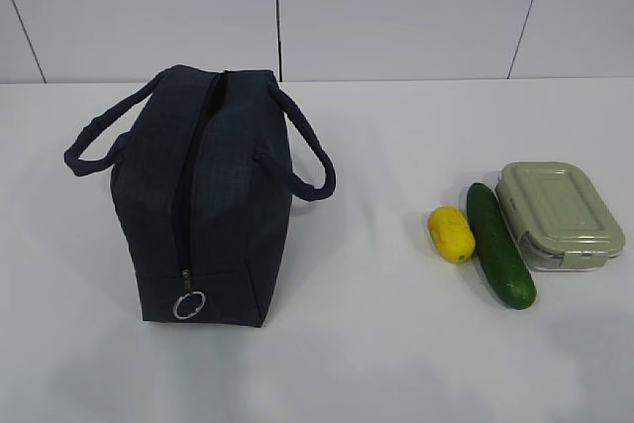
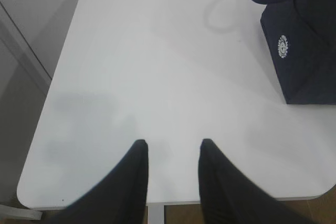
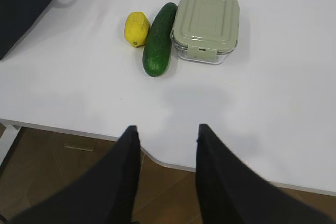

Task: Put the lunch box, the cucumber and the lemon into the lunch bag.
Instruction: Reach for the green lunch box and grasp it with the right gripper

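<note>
Both the left hand (image 2: 173, 148) and the right hand (image 3: 167, 132) hover partly spread and empty above the white surface (image 1: 376, 344), where the zipped lunch bag (image 1: 213, 205) stands well apart from the lemon (image 1: 452, 234), cucumber (image 1: 500, 245) and lunch box (image 1: 559, 213), lying side by side.

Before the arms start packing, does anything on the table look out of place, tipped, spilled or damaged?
Nothing stands out. The lunch bag stands upright with its zipper closed. The lemon, cucumber and lunch box lie side by side to its right, lid clipped on, with nothing spilled. Both grippers hover empty, off the items.
</note>
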Controlling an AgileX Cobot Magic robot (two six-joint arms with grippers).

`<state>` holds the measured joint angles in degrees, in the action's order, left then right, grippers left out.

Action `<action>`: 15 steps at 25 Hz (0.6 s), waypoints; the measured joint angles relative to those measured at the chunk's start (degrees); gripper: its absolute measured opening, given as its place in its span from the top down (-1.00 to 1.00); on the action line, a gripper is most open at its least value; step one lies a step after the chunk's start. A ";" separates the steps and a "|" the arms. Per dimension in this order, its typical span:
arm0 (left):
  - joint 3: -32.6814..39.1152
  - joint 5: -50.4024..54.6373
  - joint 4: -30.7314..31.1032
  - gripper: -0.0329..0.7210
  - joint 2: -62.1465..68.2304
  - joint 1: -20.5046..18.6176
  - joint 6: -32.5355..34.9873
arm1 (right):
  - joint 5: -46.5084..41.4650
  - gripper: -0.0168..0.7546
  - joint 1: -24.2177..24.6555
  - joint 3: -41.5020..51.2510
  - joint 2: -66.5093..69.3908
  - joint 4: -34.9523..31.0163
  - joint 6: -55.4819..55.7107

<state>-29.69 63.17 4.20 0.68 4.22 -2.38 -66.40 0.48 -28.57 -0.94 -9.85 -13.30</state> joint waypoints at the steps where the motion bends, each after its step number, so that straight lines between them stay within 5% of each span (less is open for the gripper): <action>1: 0.00 0.00 0.00 0.29 0.00 0.00 0.00 | 0.00 0.23 0.00 0.00 0.00 0.00 0.00; 15: 0.00 0.00 0.00 0.29 0.00 0.00 0.00 | 0.00 0.23 0.00 0.00 0.00 0.00 0.00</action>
<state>-29.69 63.17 4.20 0.68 4.22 -2.38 -66.40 0.48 -28.57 -0.94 -9.85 -13.30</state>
